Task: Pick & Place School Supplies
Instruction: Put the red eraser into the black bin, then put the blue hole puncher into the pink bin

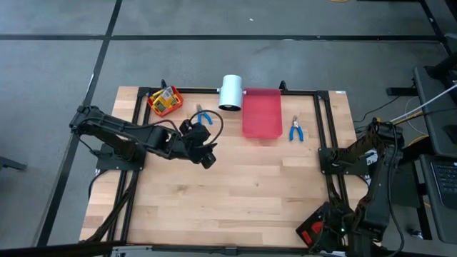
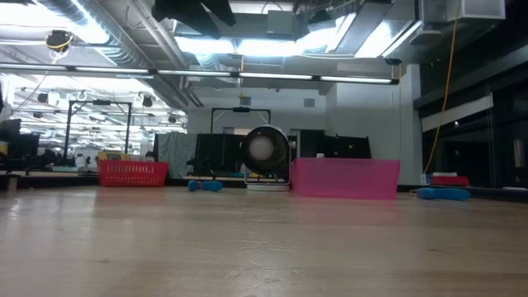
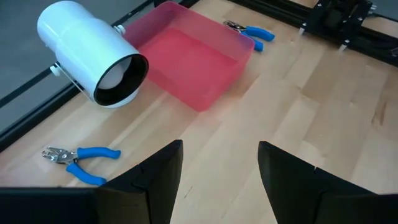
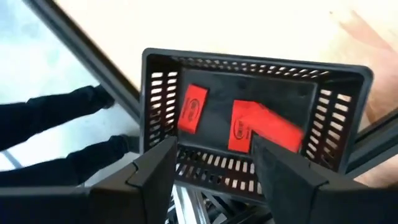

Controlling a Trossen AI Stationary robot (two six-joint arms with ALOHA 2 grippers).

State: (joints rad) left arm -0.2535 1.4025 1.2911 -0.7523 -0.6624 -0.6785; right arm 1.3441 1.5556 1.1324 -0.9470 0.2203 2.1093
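The left pincer point(image 1: 208, 158) hangs wide and empty over the desk point(image 1: 235, 193), near one blue-handled plier point(image 1: 203, 116). The other plier point(image 1: 295, 130) lies beside the pink bin point(image 1: 261, 112). The right pincer point(image 4: 211, 165), wide and empty, hovers over a black basket point(image 4: 339, 124) holding three red blocks point(image 4: 193, 109).

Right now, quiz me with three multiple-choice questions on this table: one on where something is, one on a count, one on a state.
1. The white cylinder lies
A. beside the pink bin
B. inside it
C. in the black basket

2. Blue-handled pliers on the table:
A. one
B. two
C. four

3. The left gripper is
A. shut on pliers
B. open
C. shut on a box

Answers: 1 A, it rests against the bin's side. 2 B, one pair near the cylinder, another pair past the bin. 3 B, its fingers stand apart, holding nothing.
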